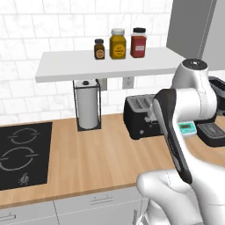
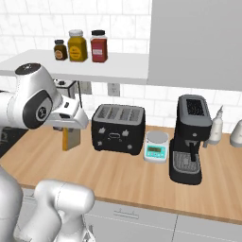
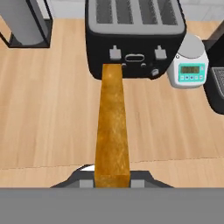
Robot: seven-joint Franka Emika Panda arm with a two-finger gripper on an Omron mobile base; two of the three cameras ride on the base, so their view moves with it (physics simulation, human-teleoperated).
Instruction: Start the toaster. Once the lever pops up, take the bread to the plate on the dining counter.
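1 bread slice clamped in the closed gripper, 1 toaster, 3 jars on 1 shelf.

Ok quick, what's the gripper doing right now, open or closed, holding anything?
Gripper: closed on the bread, held on edge in front of the toaster.

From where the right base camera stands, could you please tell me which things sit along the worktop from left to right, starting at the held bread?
bread → toaster → kitchen scale → coffee machine → white bottle
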